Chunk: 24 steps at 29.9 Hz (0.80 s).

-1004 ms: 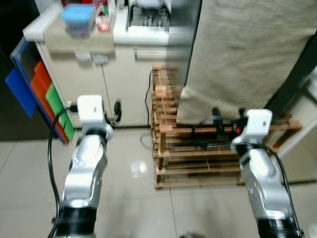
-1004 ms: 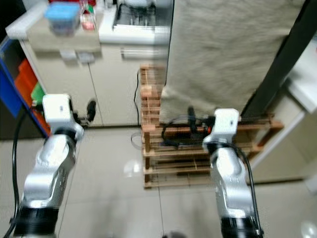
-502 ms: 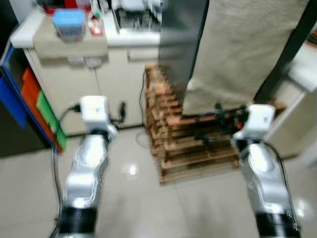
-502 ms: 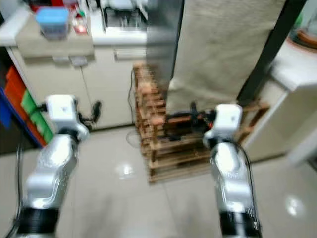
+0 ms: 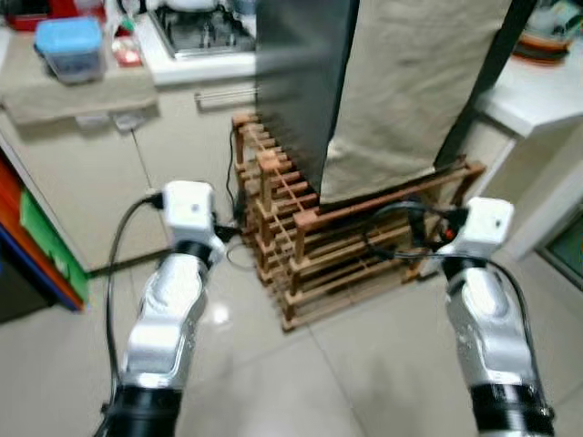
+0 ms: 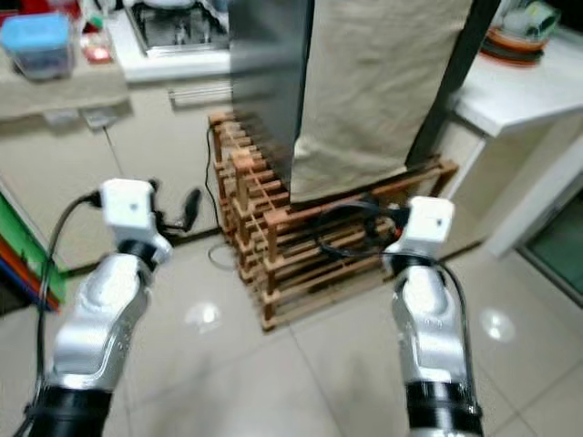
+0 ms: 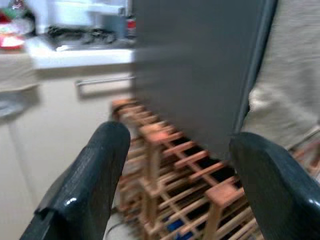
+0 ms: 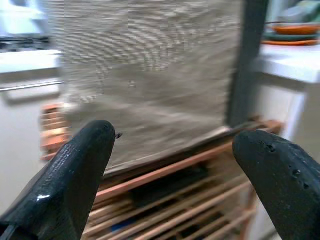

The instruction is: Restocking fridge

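Status: early approach stage; no restocking step appears complete.

1. Left gripper [image 7: 175, 185]: held out in front of the robot at about counter height, fingers [image 7: 85, 185] spread wide apart, holding nothing. It faces the wooden rack [image 5: 310, 246] and the dark side panel of the fridge [image 5: 301, 82].
2. Right gripper [image 8: 175, 180]: also held out, fingers [image 8: 70, 175] spread wide apart, holding nothing. It faces the beige cloth [image 5: 419, 82] that hangs over the front of the fridge.
3. Floor [image 5: 301, 382]: pale glossy tiles between the robot and the rack.
4. Wooden rack: slatted, standing on the floor under the fridge, with the right arm's black cable hanging in front of it.
5. Fridge: tall, dark grey, directly ahead and near; its door cannot be made out behind the cloth.
6. Beyond: a counter [image 5: 82, 82] on the left with a blue-lidded container [image 5: 68, 45]; a white table [image 5: 537, 86] on the right with stacked dishes [image 5: 547, 27].

Judgement: remaining work is everything of substance, namely fetching goods, opening the fridge and placing them inside.
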Tool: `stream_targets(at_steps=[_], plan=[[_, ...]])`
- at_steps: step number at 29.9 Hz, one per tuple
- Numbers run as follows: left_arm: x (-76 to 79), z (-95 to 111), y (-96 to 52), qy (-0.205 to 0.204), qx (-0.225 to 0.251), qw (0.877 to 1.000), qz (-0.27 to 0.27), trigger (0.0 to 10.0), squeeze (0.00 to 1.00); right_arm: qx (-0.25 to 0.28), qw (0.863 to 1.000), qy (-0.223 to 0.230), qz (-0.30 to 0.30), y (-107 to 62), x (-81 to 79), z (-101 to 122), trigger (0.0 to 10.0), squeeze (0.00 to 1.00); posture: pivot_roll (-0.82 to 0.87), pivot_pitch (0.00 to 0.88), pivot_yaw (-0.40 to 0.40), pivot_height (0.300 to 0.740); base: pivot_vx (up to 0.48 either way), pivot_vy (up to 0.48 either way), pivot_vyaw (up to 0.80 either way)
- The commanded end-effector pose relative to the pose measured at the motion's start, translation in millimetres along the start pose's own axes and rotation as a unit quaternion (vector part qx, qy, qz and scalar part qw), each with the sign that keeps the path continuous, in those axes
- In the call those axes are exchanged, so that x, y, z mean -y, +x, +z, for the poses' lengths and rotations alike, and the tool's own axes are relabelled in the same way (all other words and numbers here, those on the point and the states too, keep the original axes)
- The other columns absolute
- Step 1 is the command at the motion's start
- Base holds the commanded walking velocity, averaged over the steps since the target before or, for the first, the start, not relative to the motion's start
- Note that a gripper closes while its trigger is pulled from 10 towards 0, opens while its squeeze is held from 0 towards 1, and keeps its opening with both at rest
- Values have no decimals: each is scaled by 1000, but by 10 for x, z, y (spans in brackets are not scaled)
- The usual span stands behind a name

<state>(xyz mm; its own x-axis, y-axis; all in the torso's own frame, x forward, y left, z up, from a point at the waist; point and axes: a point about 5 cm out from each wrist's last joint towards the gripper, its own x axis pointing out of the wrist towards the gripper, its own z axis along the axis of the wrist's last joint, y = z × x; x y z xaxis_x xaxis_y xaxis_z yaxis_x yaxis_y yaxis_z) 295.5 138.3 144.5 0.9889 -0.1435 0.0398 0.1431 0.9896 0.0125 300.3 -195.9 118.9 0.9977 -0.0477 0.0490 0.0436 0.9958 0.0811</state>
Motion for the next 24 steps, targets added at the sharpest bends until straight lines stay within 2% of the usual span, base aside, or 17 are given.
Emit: stream_targets(at_steps=[1, 14, 17, 24], plan=[[-85, 51, -4, 12, 14, 1000, 9, 10000, 0, 23, 1000, -4, 21, 63, -126, 95, 10000, 153, 15, 0, -43, 740, 446, 0, 0], [-48, 44, -13, 3, 29, 1000, -12, 10000, 0, 38, 999, -17, 35, 104, -169, 132, 10000, 153, 20, 0, -52, 740, 439, 0, 0], [-47, 51, -3, -5, 36, 999, -15, 10000, 0, 40, 999, -19, 30, 106, -148, 145, 10000, 161, 13, 0, -52, 740, 114, 392, -687], [-37, 10, 67, 6, 20, 1000, -6, 10000, 0, 38, 999, -23, 23, 80, -93, 134, 10000, 161, -9, 0, -52, 740, 0, 0, -760]])
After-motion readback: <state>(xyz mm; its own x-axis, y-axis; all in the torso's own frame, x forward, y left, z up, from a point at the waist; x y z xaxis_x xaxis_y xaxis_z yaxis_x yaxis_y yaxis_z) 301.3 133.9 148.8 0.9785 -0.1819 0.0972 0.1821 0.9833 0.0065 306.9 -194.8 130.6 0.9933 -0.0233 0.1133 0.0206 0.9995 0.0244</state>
